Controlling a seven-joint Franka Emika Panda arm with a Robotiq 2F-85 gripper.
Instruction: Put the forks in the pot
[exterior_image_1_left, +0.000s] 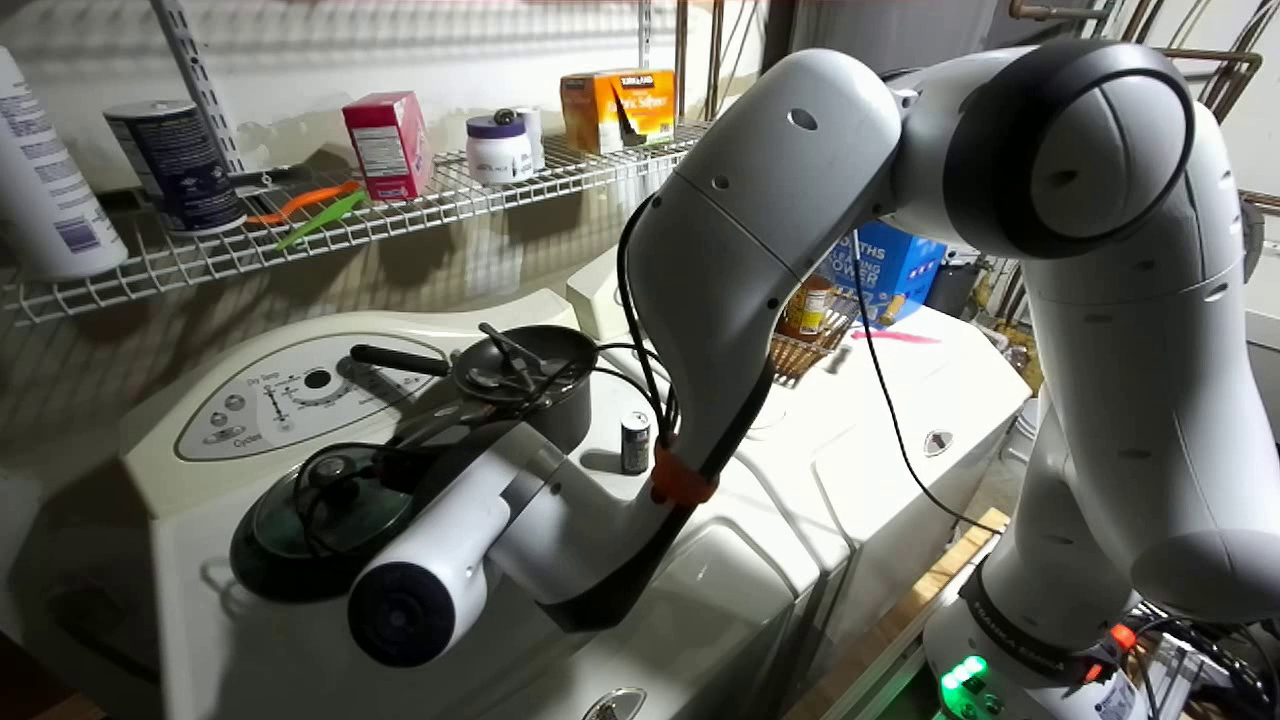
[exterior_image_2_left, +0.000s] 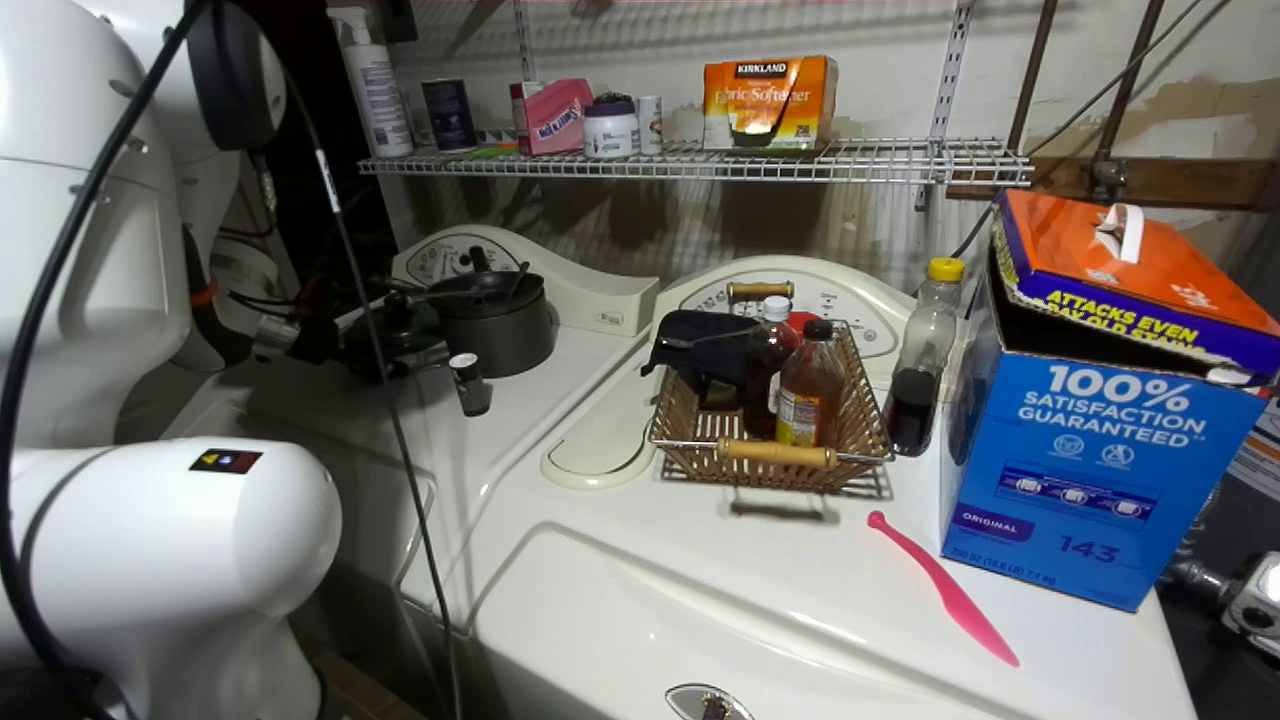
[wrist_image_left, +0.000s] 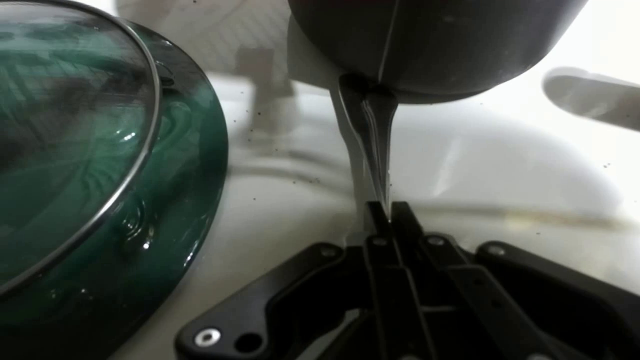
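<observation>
Green lid (wrist_image_left: 75, 150) beside gripper (wrist_image_left: 388, 212) (fork (wrist_image_left: 377, 132) pinched) — can (exterior_image_2_left: 469, 385) near pot (exterior_image_2_left: 508, 340).

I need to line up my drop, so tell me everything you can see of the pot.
The pot is round, straight-sided, dark grey and dull, like metal. Its straight dark handle points over the control panel. It stands upright on the white appliance, near but apart from a dark can. Metal utensils show at its opening; how many is unclear. In the wrist view, cutlery in the gripper points toward its wall; contact can't be judged.
</observation>
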